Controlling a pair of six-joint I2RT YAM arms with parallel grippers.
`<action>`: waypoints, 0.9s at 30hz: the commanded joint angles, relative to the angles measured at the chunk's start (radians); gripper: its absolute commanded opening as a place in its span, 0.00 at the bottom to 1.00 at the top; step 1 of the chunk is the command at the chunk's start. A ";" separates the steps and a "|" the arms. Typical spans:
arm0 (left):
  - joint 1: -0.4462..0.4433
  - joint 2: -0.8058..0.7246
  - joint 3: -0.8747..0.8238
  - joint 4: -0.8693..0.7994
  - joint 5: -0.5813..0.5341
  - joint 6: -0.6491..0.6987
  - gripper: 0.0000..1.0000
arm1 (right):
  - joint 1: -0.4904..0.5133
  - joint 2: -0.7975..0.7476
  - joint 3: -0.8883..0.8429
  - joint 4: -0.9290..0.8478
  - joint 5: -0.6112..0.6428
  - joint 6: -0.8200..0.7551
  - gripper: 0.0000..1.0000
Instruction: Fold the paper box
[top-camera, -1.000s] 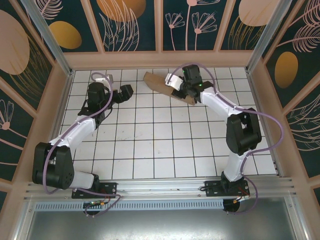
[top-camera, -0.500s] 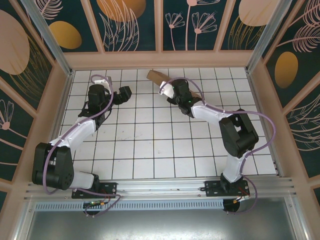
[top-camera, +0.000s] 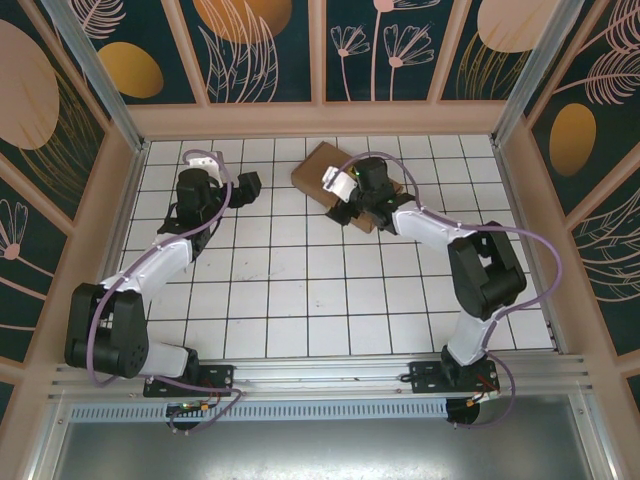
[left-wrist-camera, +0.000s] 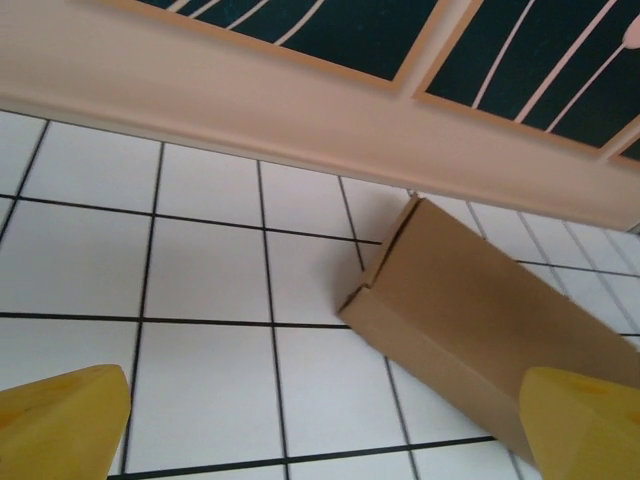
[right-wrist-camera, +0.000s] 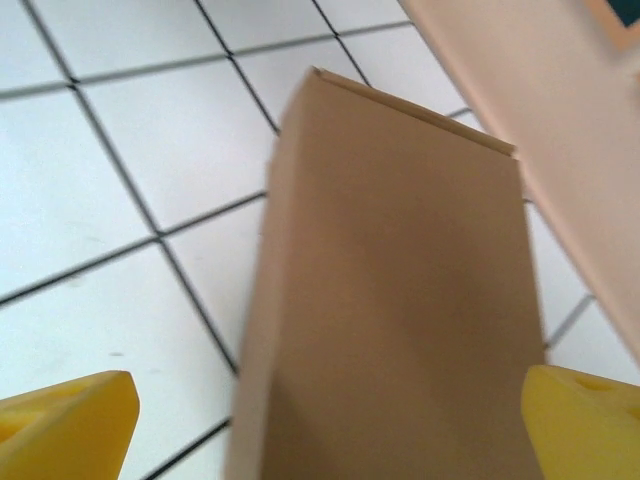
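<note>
Now: Brown Box Flat at the Back, Both Grippers Wide

Biggest first: white table (top-camera: 300, 300) with black lines making squares. Around it, tall walls (top-camera: 250, 50) painted dark with gold circles and pale plants. Along the bottom of the back one, a plain pale board (top-camera: 320, 118).

Next, two arms. Left arm (top-camera: 160, 255) reaching up the left side toward the far corner. Right arm (top-camera: 470, 260) bent and reaching to the far middle.

Then the paper box (top-camera: 322, 165): plain brown card, folded shut into a flat shape. Lying on the table near the back board, a bit right of the middle, turned slantwise to the squares. From above, near end hidden under the right arm's wrist. Seen from the left wrist, one corner close to the back board, with a thin dark slit along the short end.

Smaller still: left gripper (top-camera: 248, 185), well apart from the box, pointing toward it, holding nothing. Yellow fingers (left-wrist-camera: 60, 425) far apart, one at each bottom corner of the left wrist view, with bare tiles between.

Last, right gripper (top-camera: 350, 200), right over the box's near end. Yellow tips spread wide too, one on each side of the box top, not squeezing it. Cannot tell whether touching the card or just above it.
</note>
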 joint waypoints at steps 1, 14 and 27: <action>0.012 0.021 0.041 0.014 -0.073 0.132 0.99 | -0.038 -0.093 -0.066 0.014 -0.228 0.126 0.99; 0.079 -0.001 -0.322 0.511 -0.246 0.355 0.99 | -0.476 -0.387 -0.484 0.533 -0.092 0.772 0.97; 0.139 -0.057 -0.433 0.617 -0.218 0.346 0.99 | -0.576 -0.367 -0.829 0.874 0.187 0.764 0.99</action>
